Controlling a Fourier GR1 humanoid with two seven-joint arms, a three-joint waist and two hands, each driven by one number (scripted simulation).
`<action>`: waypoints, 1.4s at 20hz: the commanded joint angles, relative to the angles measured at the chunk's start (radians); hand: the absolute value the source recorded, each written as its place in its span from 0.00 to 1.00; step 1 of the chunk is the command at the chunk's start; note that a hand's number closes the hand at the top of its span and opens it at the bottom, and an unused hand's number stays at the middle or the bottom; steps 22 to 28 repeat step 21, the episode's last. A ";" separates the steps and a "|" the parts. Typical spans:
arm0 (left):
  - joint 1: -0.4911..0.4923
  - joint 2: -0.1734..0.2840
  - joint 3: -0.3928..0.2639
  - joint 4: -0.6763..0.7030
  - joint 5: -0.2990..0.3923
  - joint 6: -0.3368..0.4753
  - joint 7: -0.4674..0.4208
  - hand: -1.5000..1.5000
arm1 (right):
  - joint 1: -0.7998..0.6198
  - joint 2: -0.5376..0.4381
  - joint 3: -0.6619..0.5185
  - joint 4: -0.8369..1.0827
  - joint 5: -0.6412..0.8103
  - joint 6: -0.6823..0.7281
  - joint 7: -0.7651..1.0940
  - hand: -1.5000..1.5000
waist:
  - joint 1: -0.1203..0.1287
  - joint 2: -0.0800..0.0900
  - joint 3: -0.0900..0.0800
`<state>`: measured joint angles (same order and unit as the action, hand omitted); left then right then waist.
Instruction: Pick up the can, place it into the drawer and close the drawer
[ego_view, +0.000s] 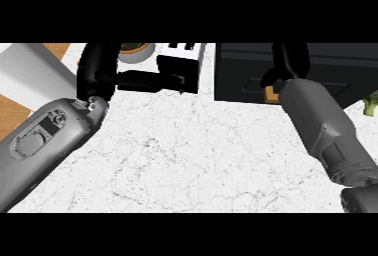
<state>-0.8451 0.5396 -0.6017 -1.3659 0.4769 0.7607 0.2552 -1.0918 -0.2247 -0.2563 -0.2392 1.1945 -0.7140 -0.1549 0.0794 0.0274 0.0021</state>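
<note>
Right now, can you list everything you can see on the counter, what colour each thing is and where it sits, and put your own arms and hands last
counter: one, white marbled top, fills the middle of the view
drawer unit: one, black, far right
orange thing: one, small, beside the right hand at the black unit; mostly hidden, cannot tell what it is
white box: one, white with black markings, far centre
plant pot: one, white with an orange-brown rim and a green plant inside, far left of centre
green thing: one, at the right edge, cut off
left forearm: grey, lower left
right forearm: grey, right side
left hand: black, far left, thumb pointing right
right hand: black, over the black unit
</note>
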 joint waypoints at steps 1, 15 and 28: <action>0.040 -0.003 0.010 -0.017 -0.003 -0.004 -0.027 0.00 | -0.049 0.061 -0.077 -0.024 -0.094 -0.043 -0.049 0.00 | 0.028 0.011 0.002; 0.125 0.045 0.040 -0.058 -0.014 -0.028 -0.038 0.00 | -0.130 0.120 -0.375 -0.083 -0.467 0.205 -0.300 0.00 | -0.010 -0.013 0.001; 0.204 0.026 0.057 -0.084 -0.038 -0.012 -0.065 0.00 | -0.134 0.122 -0.410 -0.073 -0.524 0.244 -0.331 0.00 | -0.034 -0.016 -0.001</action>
